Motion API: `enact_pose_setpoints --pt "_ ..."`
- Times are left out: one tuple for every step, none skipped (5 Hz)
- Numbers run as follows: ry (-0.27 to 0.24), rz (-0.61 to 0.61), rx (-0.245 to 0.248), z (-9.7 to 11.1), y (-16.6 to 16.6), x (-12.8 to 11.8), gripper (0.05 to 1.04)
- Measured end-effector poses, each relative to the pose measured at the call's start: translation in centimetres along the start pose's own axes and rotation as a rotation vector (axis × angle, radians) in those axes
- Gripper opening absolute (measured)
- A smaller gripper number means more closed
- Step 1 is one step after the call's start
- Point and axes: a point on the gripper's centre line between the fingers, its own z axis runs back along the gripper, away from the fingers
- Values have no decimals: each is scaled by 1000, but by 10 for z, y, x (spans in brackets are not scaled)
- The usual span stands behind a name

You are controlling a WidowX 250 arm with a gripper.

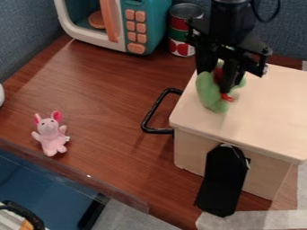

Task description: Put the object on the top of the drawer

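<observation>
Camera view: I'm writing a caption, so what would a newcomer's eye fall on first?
Probably the black robot gripper at the soft green-and-red toy, over the pale wooden drawer box's top. Next, likely the small pink plush animal with upright ears, on the brown wooden table toward the picture's left edge.

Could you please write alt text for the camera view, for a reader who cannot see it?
A black robot gripper is at a green and red soft toy over the top of a pale wooden drawer box. A pink plush animal sits to the left on the brown table, with a toy microwave and a can behind.
</observation>
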Motion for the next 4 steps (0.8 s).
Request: enact_pose_setpoints --pt "18 14 -12 -8 4 4 528" --pt "51 85 -7 -6 12 -1 838" --pt "8 146 7 20 16 -1 1005" --pt "-39 180 15 50 17 -6 1003"
